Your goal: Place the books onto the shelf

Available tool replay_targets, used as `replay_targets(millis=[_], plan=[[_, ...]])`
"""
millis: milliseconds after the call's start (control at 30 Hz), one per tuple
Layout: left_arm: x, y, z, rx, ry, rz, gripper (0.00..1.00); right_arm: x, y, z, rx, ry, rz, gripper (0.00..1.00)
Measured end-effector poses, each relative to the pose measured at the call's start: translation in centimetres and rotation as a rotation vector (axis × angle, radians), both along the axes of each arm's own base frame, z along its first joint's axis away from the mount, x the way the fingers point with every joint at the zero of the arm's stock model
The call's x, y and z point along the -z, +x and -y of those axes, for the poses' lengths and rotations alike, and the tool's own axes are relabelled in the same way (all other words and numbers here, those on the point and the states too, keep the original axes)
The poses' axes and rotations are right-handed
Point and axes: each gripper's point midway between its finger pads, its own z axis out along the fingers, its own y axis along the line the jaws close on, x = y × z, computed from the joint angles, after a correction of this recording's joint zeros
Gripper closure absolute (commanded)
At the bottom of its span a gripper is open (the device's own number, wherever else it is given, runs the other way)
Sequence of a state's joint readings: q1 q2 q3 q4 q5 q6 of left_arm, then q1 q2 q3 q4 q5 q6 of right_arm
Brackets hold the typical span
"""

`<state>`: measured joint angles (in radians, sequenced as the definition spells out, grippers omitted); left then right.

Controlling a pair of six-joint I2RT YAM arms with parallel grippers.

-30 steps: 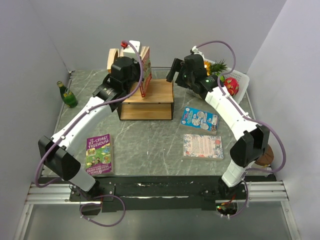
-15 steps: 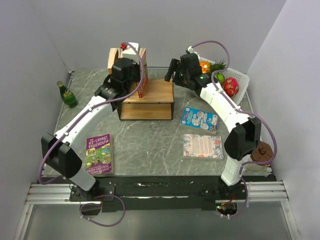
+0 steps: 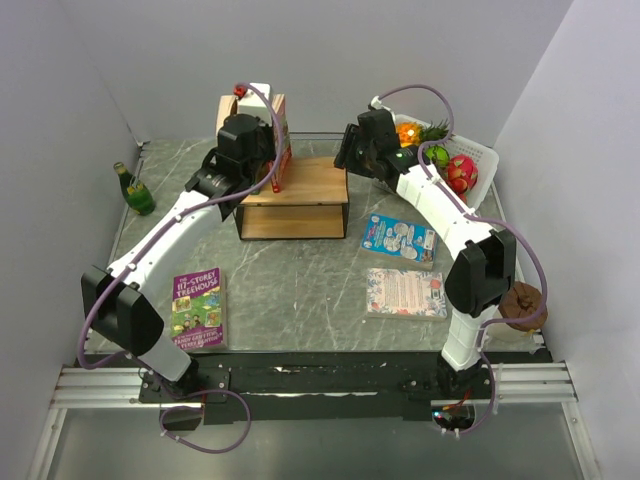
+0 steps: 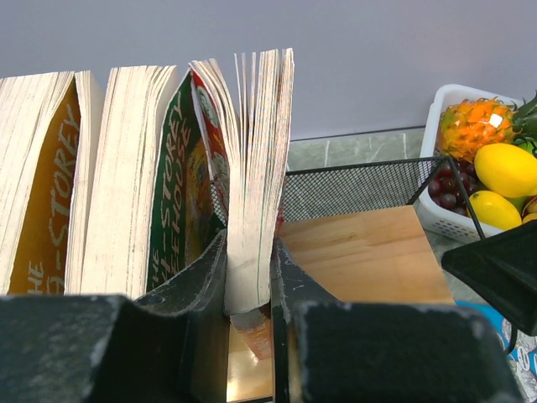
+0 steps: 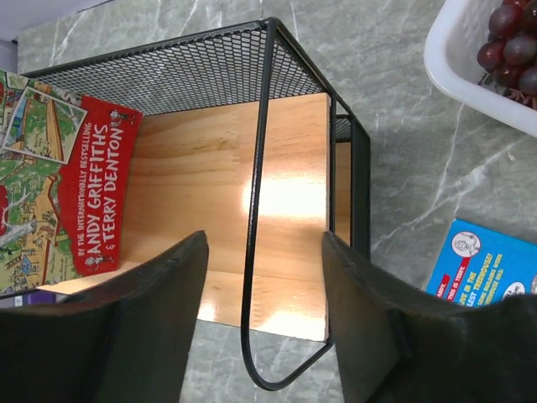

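My left claw point(image 4: 249, 281) pinches an upright book point(image 4: 256, 151) at the shelf point(image 4: 369, 252), twelve o'clock on the grey marbled table point(image 3: 300, 285). I hold my right claw point(image 5: 264, 294) spread; pale walls point(image 3: 330, 50) enclose us.

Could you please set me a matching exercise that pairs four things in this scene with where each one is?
Things:
1. purple book
2. green bottle
3. fruit basket
4. red-backed book

Places:
A. clamped upright in the left gripper over the shelf
B. standing upright at the far left
C. lying flat at the near left
D. in the far right corner

Pairs: 1-C, 2-B, 3-D, 4-A
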<state>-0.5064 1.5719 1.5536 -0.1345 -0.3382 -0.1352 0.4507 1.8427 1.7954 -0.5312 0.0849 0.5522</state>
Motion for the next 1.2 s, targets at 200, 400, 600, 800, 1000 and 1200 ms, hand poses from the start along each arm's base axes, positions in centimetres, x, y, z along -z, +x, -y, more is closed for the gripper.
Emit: replay_targets(millis=[200,400,600,800,1000,1200], plan=[[0.07,0.07,-0.01,-0.001,-0.005,0.010,0.95,0.07,-0.01,0.00,0.000,0.000,-0.001,0.72],[0.06,-0.05,-0.17,-0.005,-0.006,0.013,0.85,0.03,-0.02,-0.22,-0.005,0.010,-0.001,0.91],[0.01,-0.10,-0.24,-0.006,-0.007,0.014,0.75,-0.03,0.02,-0.38,0.006,0.032,-0.005,1.00],[0.00,-0.08,-0.59,-0.015,-0.003,0.012,0.58,0.06,0.11,-0.36,0.013,0.037,-0.003,1.00],[0.24,-0.16,-0.68,-0.014,0.000,0.001,0.50,0.05,0.11,-0.36,0.015,0.040,-0.003,0.99],[0.30,-0.26,-0.56,-0.005,0.002,-0.005,0.47,0.05,0.10,-0.37,0.016,0.041,-0.004,0.94]])
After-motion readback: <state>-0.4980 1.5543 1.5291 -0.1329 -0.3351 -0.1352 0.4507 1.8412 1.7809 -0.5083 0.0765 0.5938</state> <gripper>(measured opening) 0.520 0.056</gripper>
